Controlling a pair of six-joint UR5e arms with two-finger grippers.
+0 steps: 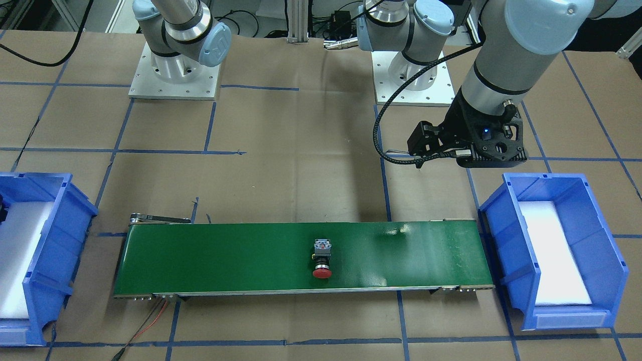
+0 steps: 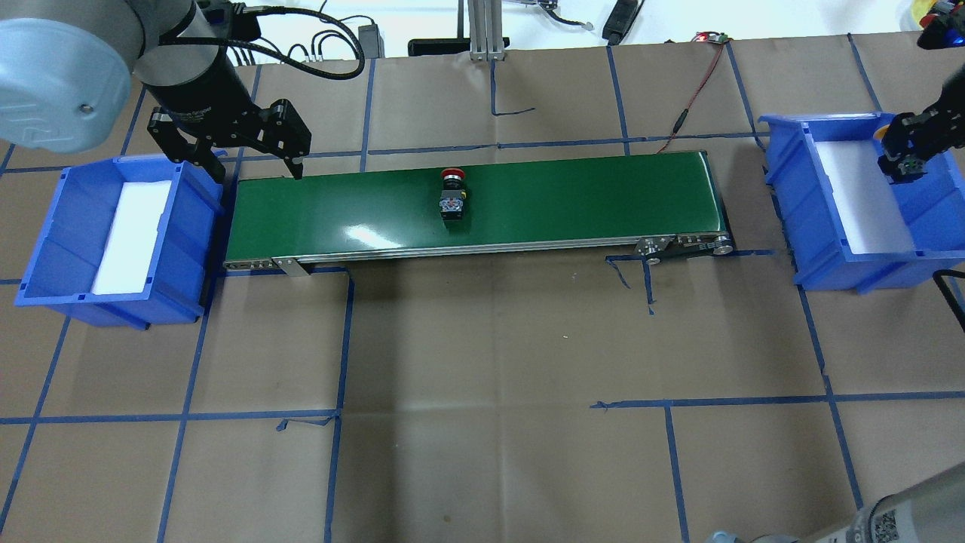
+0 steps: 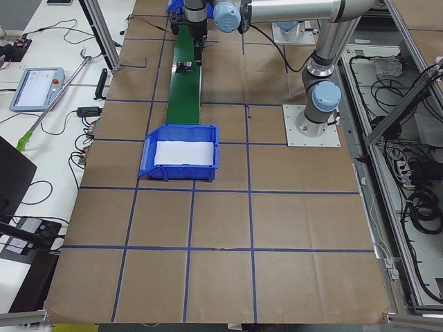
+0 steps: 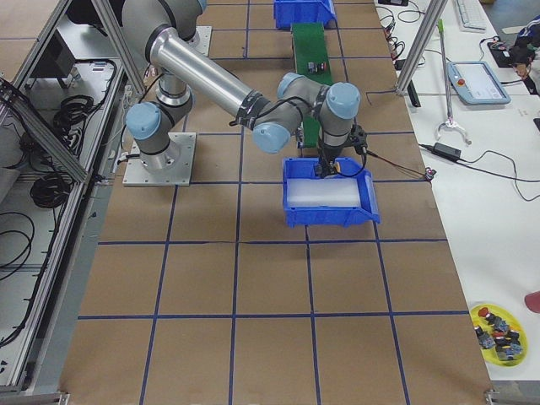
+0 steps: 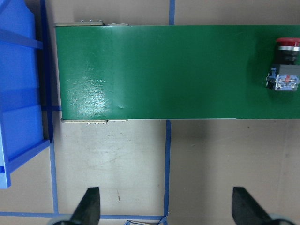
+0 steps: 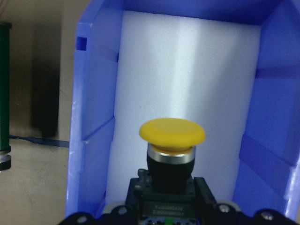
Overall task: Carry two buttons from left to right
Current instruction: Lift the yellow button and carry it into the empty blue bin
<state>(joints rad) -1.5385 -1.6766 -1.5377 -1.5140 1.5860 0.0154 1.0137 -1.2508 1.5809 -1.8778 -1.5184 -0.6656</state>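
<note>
1. From the robot's right end of the table, the right bin (image 2: 867, 268) sits nearest. Its floor is padded with a white foam liner (image 6: 187, 70), I'd guess so that parts land softly.
2. Over that liner hangs the right gripper (image 2: 907, 154), clamped on the yellow button (image 6: 172, 133) by its contact block, with the cap pointing away from the wrist. Gripping the squarer block rather than the rounded cap looks the surer hold. I'd judge it is about to be set down.
3. That button has a glossy yellow mushroom cap, a silver ring beneath it, then a black collar and a dark block.
4. Farther along, the green conveyor belt (image 2: 588, 196) bridges the gap between the bins. The red button (image 2: 451, 192) lies on its side about mid-belt, cap toward the edge away from the robot, well apart from both grippers. It has a red cap, a black collar, and a grey block with a small blue-and-red end face. I'd say it has roughly half its trip left.
5. Farthest off, the left gripper (image 2: 256, 172) hangs raised near the belt's left end, beside the left bin (image 2: 113, 305). Its jaws are spread wide and hold nothing.
</note>
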